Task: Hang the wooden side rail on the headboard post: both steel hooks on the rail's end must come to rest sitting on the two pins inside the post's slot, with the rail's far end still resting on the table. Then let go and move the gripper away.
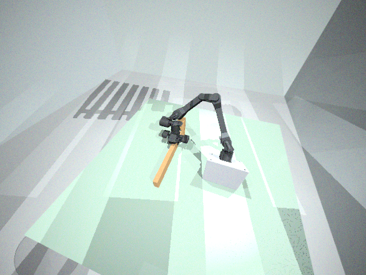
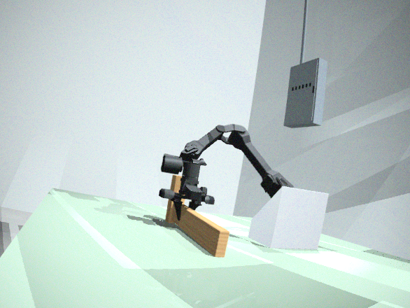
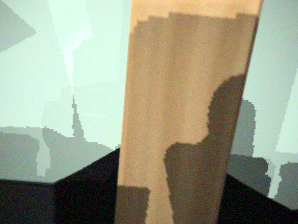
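The wooden side rail (image 1: 165, 165) (image 2: 203, 229) (image 3: 182, 100) stands on its narrow edge, its far end low at the table; whether it touches the table is hard to tell. Its other end meets the headboard post (image 1: 183, 125) (image 2: 175, 182) or lies very close to it. The upright post stands behind the gripper in the exterior view. The hooks, slot and pins are hidden behind the gripper and rail. My gripper (image 1: 175, 144) (image 2: 185, 212) (image 3: 156, 157) is shut on the rail near its post end, pointing down with one finger on each side.
The green table mat (image 1: 140, 225) (image 2: 87, 276) lies under everything. The arm's white base block (image 1: 223, 175) (image 2: 297, 220) stands to the right of the rail. A grey box (image 2: 302, 94) hangs at the upper right. Shadows and bright bands cross the mat.
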`<state>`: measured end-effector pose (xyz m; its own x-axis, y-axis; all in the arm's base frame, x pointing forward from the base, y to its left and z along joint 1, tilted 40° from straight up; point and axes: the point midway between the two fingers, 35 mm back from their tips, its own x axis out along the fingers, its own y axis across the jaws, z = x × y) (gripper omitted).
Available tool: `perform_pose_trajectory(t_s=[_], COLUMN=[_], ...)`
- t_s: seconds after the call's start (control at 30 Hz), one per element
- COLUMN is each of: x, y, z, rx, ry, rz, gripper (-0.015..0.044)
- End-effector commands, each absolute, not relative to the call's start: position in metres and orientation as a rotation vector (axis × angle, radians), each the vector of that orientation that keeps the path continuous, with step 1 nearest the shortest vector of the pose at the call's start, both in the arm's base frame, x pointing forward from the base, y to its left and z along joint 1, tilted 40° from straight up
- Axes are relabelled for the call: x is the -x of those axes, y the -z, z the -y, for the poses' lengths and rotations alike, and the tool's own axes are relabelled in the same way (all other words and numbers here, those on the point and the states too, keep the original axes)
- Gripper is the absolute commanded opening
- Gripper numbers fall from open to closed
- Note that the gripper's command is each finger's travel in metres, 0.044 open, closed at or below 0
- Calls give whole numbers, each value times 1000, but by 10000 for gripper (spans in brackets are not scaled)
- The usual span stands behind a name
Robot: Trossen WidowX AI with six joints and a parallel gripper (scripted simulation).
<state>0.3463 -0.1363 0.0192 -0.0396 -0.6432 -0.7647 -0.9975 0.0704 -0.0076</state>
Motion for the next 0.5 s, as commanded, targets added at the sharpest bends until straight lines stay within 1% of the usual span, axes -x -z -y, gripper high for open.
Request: perform_pose_trajectory(t_s=[0.0,0.47], x=[-348,-348], y=[-20,-18], z=[136,137], rx=[1646,1646], ry=[-744,-744], rz=[-1745,-1745], gripper=[0,0])
